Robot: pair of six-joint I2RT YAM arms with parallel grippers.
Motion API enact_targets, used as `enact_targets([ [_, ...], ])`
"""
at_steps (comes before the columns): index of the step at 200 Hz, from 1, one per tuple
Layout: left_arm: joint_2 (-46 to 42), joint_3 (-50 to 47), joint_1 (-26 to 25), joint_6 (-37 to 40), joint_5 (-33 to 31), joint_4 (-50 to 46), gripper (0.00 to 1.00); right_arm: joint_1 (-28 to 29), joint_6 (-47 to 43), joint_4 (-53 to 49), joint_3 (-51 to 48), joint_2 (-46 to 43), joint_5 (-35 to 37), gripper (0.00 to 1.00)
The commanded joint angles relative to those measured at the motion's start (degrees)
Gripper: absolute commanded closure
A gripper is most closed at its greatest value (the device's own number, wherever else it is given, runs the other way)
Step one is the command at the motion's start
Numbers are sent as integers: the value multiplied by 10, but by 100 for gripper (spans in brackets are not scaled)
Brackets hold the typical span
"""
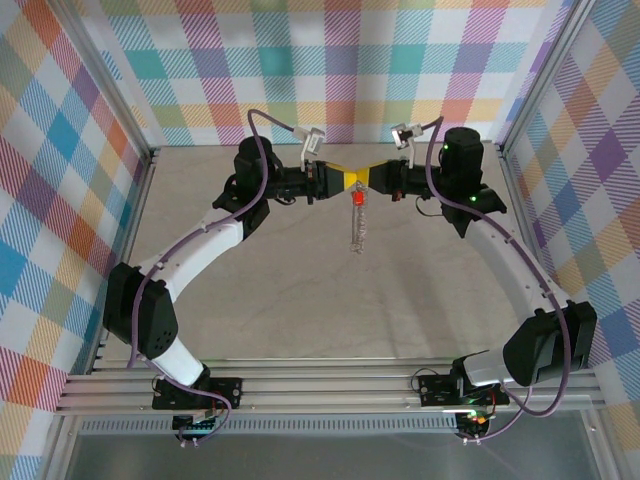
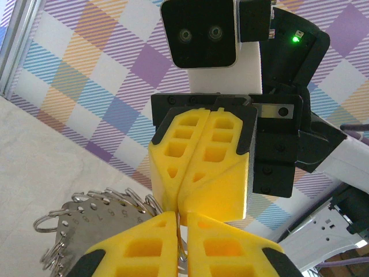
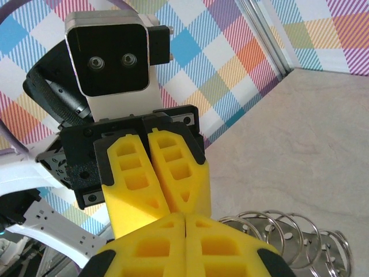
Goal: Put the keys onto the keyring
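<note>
Beige table [image 1: 250, 300], with both arms meeting above its middle. My left gripper [image 2: 179, 222] was slightly open around a wire of the thin grey metal keyring [image 1: 357, 235], whose fringe of rings hung beneath. My right gripper [image 3: 184, 222] was closed tip to tip against it; what it nipped I could not tell. The tiny silver key with a red plastic head [image 1: 357, 200] hung just below the tips. I judged that threading called for a firm left hold and small right-hand motions.
</note>
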Motion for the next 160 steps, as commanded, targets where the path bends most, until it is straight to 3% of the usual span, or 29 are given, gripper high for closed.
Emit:
enact_targets([
  [1,-6,-1,-44,-6,44,45,88,6,28,57,-11,3,19,100],
  [37,-3,-3,-48,-8,33,51,87,6,41,70,-14,2,17,100],
  [66,2,1,-52,-8,28,51,100,7,51,80,-17,1,14,100],
  [137,-8,-16,-57,-5,5,65,100,6,70,84,-9,-2,29,100],
  [147,-15,-20,-57,3,-3,60,100,6,72,82,-6,-2,34,94],
  [160,-22,-22,-57,14,-10,50,100,6,73,81,-5,-7,43,78],
])
